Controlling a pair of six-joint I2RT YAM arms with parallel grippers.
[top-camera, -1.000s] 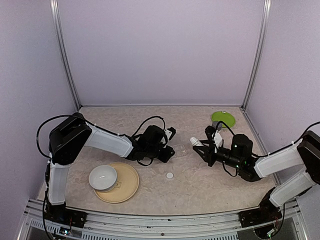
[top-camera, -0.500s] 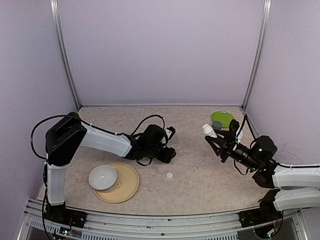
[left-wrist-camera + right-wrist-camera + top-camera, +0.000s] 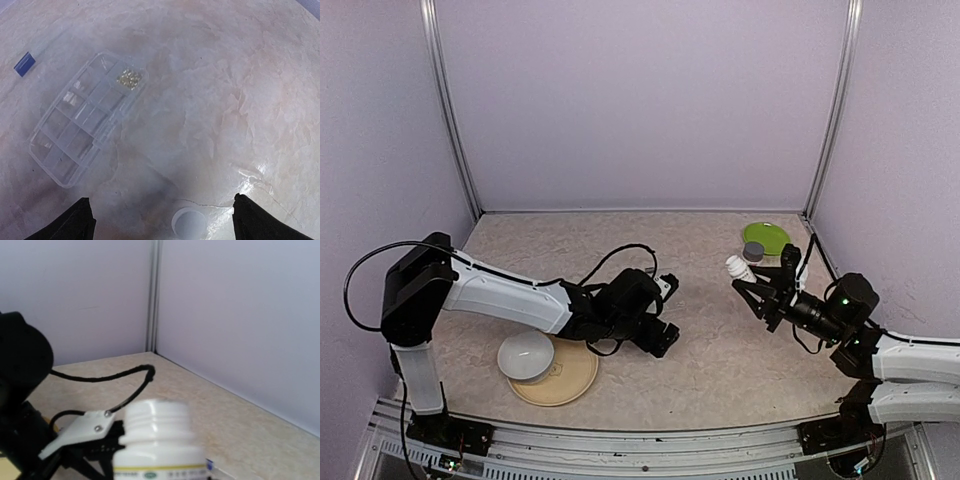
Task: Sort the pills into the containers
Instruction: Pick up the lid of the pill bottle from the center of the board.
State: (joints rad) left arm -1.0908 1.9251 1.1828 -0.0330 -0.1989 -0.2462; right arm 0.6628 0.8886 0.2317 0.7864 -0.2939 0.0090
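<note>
Below the parted left gripper (image 3: 161,198) the pill box (image 3: 87,120) lies diagonal; right gripper (image 3: 751,281) clamps a bottle (image 3: 159,436).

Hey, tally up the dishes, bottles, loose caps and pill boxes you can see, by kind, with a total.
Bowls: 1, the white bowl
Plates: 2, the tan plate and the green plate
Bottles: 2, the white bottle and the grey-capped bottle
Loose caps: 1, the white cap
Pill boxes: 1, the clear pill box
Total: 7
</note>
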